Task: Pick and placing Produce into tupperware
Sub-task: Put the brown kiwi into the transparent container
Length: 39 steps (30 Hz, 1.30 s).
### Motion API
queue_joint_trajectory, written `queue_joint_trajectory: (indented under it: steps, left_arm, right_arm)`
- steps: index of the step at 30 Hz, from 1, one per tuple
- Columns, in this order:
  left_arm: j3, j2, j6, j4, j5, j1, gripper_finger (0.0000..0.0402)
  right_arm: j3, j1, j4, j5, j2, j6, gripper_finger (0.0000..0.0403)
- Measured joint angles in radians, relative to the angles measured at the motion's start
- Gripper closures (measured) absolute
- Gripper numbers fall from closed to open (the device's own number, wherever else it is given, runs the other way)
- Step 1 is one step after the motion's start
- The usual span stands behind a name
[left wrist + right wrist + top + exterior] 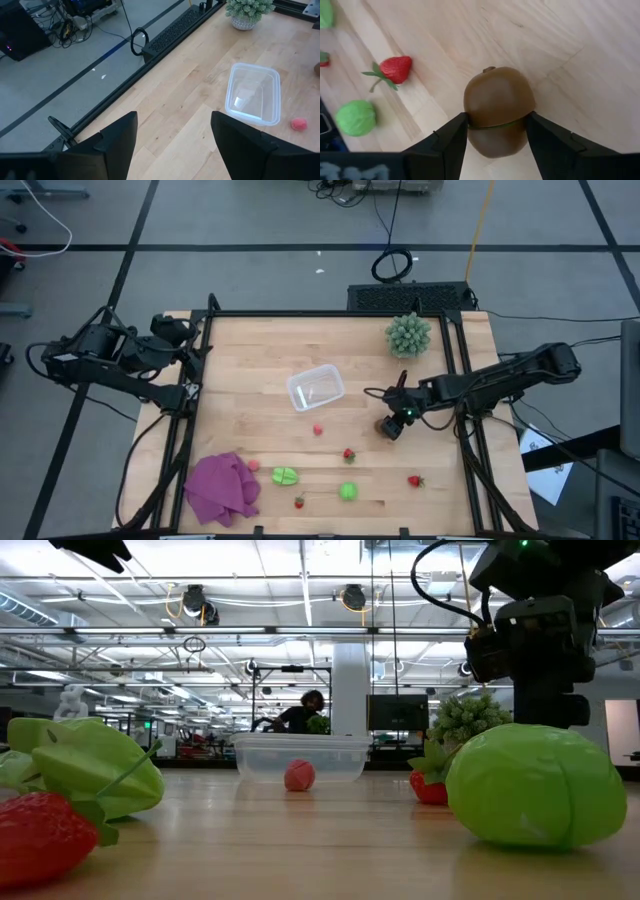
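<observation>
Nothing had been placed in the tupperware [316,388] near the worktop's middle; only the brown oval [497,111] was gripped by the right gripper's [392,426] jaws (left gripper's [172,142] jaws open, at the left edge), other produce lying loose.

tupperware [316,388] mid-table | plant [409,334] behind-right | cloth [222,486] front-left | strawberries [348,454] in front
</observation>
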Motion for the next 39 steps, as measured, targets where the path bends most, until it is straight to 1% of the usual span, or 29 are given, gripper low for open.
queue_joint_trajectory:
  steps: [7,9,17,21,25,31,32,39]
  left_arm:
    - [0.000,0.000,-0.001,0.000,0.000,0.000,0.0144]
    - [0.000,0.000,-0.001,0.000,0.000,0.000,0.0144]
    - [0.000,0.019,0.002,0.001,0.000,0.000,0.0144]
    - [0.000,0.030,0.005,0.000,0.000,0.000,0.0144]
    - [0.000,0.040,0.006,0.001,0.001,0.000,0.0144]
    - [0.000,0.059,0.006,-0.001,0.001,0.000,0.0144]
    - [0.000,0.062,0.007,-0.001,0.001,0.000,0.0144]
    - [0.000,0.073,0.019,-0.001,0.001,0.000,0.0144]
  right_arm:
    - [0.000,0.000,0.011,0.008,-0.045,0.000,0.0214]
    - [0.000,0.000,0.012,0.024,-0.054,0.000,0.0214]
    - [0.000,0.000,0.012,0.024,-0.058,-0.006,0.0214]
    - [0.000,0.008,0.016,0.024,-0.057,-0.051,0.0214]
    - [0.000,0.028,0.064,0.023,-0.046,-0.077,0.0213]
    - [0.000,0.038,0.192,0.023,-0.058,-0.284,0.0213]
    - [0.001,0.038,0.213,0.023,-0.062,-0.299,0.0213]
    - [0.002,0.037,0.233,-0.005,-0.094,-0.270,0.0213]
